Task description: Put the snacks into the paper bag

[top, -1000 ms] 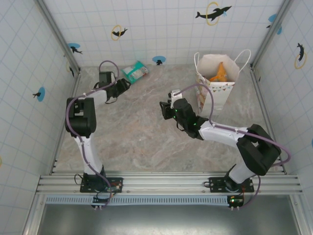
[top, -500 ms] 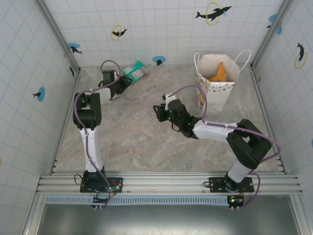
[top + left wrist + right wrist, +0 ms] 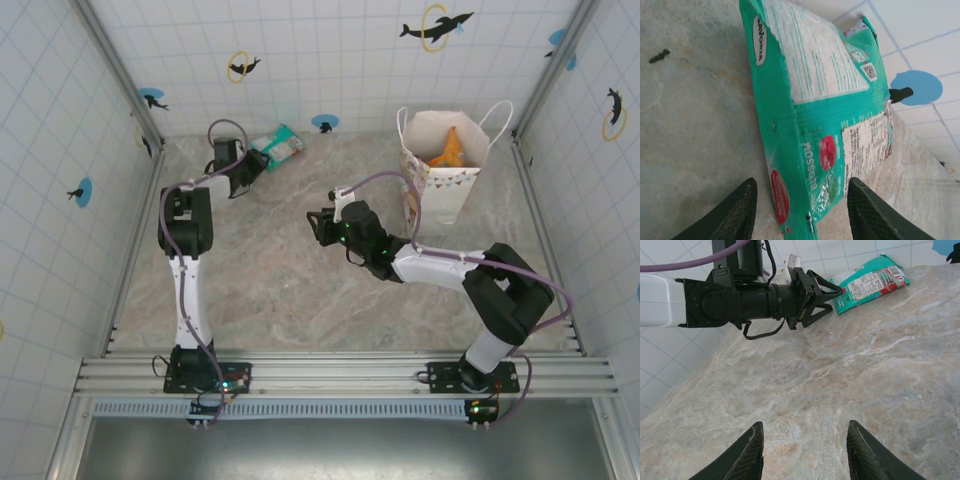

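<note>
The bench is a marbled beige-grey slab, bare across the middle of the overhead view. White tiled walls close it in on three sides, dotted with dolphin stickers, blue discs and yellow rings. An aluminium rail runs along the bottom of the frame.

In the upper left, by the back wall, the teal-white packet lies flat on the bench. The left hand has its fingers apart on either side of the packet's near end, with a gap showing beside one finger.

The paper bag stands upright in the upper right, mouth open, with an orange packet inside. The right hand hovers over bare stone mid-frame, fingers apart with nothing between them.
</note>
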Robot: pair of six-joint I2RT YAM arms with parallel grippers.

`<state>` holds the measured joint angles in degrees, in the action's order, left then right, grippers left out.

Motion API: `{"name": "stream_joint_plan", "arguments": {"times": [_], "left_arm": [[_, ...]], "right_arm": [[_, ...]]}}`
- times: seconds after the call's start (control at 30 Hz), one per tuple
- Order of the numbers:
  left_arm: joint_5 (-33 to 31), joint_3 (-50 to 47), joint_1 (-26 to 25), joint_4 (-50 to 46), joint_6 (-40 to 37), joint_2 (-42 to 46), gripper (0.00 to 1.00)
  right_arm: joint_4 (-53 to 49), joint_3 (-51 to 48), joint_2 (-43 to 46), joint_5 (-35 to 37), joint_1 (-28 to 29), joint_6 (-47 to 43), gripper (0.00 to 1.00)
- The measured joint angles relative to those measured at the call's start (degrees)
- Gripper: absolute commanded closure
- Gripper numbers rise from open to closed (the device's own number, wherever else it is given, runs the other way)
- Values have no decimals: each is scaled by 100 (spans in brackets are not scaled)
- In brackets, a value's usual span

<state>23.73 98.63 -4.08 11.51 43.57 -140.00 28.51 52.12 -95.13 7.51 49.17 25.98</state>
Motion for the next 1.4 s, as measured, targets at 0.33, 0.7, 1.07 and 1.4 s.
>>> {"name": "stream_joint_plan", "arguments": {"times": [0.33,0.7,1.07,1.4], "left_arm": [[-129,557,0,-136,0,-387,73],[-330,577,0,-422,-177,-354,100],[-345,-979,-48,-892,-625,1091,100],[-304,-2024,-404,-1554,-1325,2750,100]], "right_arm": [[24,0,0,17,2,11,54],[162,-278,249,70,2,11,54],[210,-546,706,192,120,-9,54],[192,-907,1292,535,426,-125,54]]}}
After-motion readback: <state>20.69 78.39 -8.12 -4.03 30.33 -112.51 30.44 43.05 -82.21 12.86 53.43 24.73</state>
